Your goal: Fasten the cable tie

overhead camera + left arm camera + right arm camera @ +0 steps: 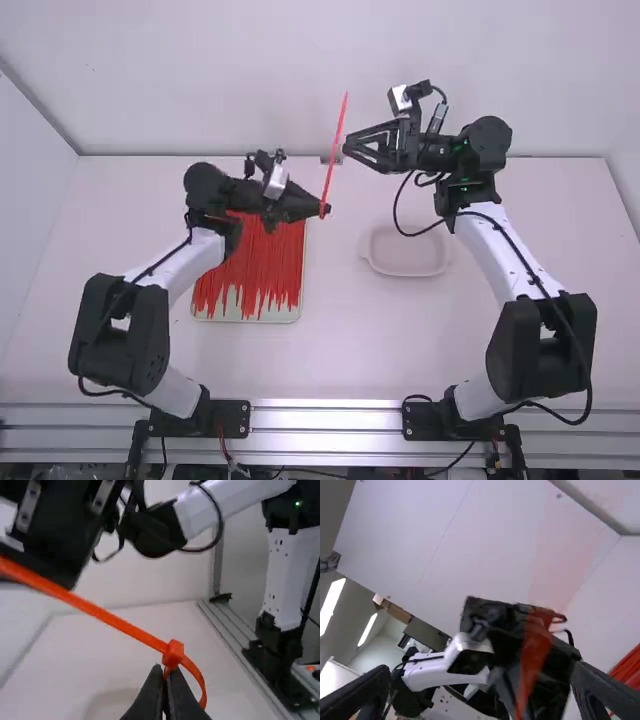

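Observation:
A red cable tie [335,150] stands nearly upright above the table's middle, its strap tip pointing up and back. Its head [173,652] sits just past my left gripper [163,672], which is shut on the small loop [199,686] beside the head. In the high view the left gripper [318,208] is over the right edge of the tie pile. My right gripper [347,150] hovers higher, level with the strap's middle, fingers spread wide. In the right wrist view its fingers [362,692] frame the blurred red strap [535,645] without closing on it.
A flat board [250,316] heaped with several loose red cable ties [255,265] lies left of centre under the left arm. A shallow white dish [405,262] sits to the right of centre below the right arm. A metal rail runs along the table's front.

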`<state>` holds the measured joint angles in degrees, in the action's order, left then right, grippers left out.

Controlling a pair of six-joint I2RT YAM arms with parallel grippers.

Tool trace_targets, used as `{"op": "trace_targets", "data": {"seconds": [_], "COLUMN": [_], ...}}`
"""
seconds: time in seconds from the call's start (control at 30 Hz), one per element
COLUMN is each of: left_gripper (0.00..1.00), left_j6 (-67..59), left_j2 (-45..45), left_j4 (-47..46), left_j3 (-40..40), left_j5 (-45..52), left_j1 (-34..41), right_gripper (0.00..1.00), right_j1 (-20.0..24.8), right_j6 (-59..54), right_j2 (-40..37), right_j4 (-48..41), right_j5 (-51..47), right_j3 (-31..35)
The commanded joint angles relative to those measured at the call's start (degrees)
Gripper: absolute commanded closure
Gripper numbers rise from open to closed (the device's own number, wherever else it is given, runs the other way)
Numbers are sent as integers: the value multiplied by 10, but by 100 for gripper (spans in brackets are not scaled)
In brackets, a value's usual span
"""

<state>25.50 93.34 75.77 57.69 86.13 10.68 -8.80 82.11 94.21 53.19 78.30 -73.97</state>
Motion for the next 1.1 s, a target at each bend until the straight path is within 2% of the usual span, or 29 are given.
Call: {"op": "trace_targets", "data": {"seconds": [0.0,0.1,0.17,0.5,0.53,0.57,0.67,0.7,0.77,0.8,0.87,0.97,1.0,1.07], "left_gripper": [98,98,98,98,98,98,98,98,98,98,98,98,98,98], "left_j6": [186,234,242,178,168,168,139,123,113,107,107,106,107,106], "left_j2": [-16,-16,-16,-16,-16,-16,-16,-16,-16,-16,-16,-16,-16,-16], "left_j4": [83,149,148,39,23,23,-24,-42,-54,-61,-64,-64,-64,-64], "left_j3": [-1,0,4,58,64,64,75,77,77,76,76,76,76,76], "left_j5": [-13,-27,-30,-28,-29,-29,-30,-30,-31,-30,-31,-33,-33,-33], "left_j1": [2,1,-3,-4,-7,-7,-4,-4,-8,-10,-10,-13,-14,-19], "right_gripper": [2,2,2,1,6,6,23,33,41,48,54,82,85,100], "right_j1": [-11,-22,-30,-74,-77,-77,-82,-81,-80,-82,-82,-77,-76,-76], "right_j6": [0,-1,-13,-80,-80,-80,-73,-74,-73,-74,-73,-74,-74,-74], "right_j2": [-16,-16,-16,-16,-16,-16,-16,-16,-16,-16,-16,-16,-16,-16], "right_j4": [4,4,4,-58,-59,-59,-56,-56,-57,-57,-57,-57,-57,-57], "right_j5": [14,12,10,5,5,5,5,5,5,3,2,1,1,0], "right_j3": [-18,-18,-18,-18,-18,-18,-18,-18,-18,-18,-18,-18,-18,-18]}}
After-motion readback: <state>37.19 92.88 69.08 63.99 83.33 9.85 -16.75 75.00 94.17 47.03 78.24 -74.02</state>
